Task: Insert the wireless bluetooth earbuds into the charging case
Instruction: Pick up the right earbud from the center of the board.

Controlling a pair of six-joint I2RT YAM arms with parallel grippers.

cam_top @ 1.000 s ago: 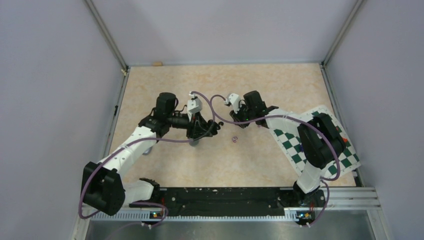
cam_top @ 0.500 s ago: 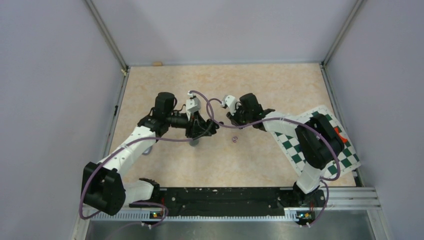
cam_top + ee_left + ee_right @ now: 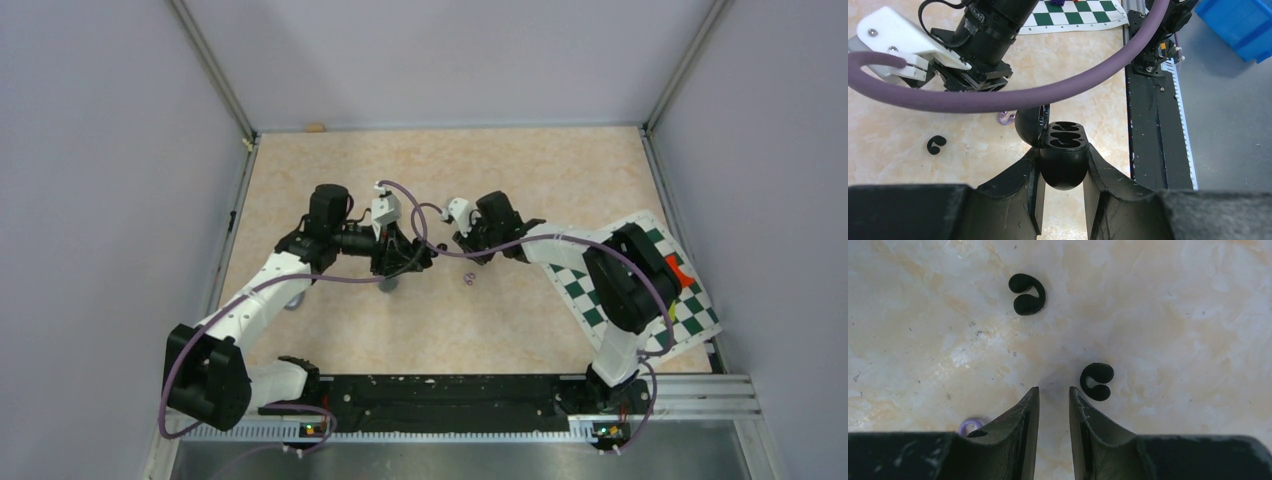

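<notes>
My left gripper [image 3: 1063, 151] is shut on the black charging case [image 3: 1064, 167]. The case's lid is open and its two slots face up. In the top view the left gripper [image 3: 424, 256] is at mid table. My right gripper [image 3: 1054, 392] is narrowly open and empty, low over the table, just right of the left one in the top view [image 3: 462, 243]. Two black curled earbuds lie ahead of it: one far left [image 3: 1027, 294] and one beside the right fingertip [image 3: 1097, 381]. One black earbud [image 3: 936, 145] shows in the left wrist view. A purple ring [image 3: 970, 426] lies by the left finger.
A green and white checkerboard mat [image 3: 690, 300] lies at the right. A purple ring [image 3: 469, 280] lies on the table near the grippers and shows behind the case [image 3: 1007, 118]. A purple cable [image 3: 1023, 95] crosses the left wrist view. A blue bin [image 3: 1243, 25] stands beyond the black rail [image 3: 1153, 125].
My right gripper has come down a little, closer to the table. The left arm has held still with the case.
</notes>
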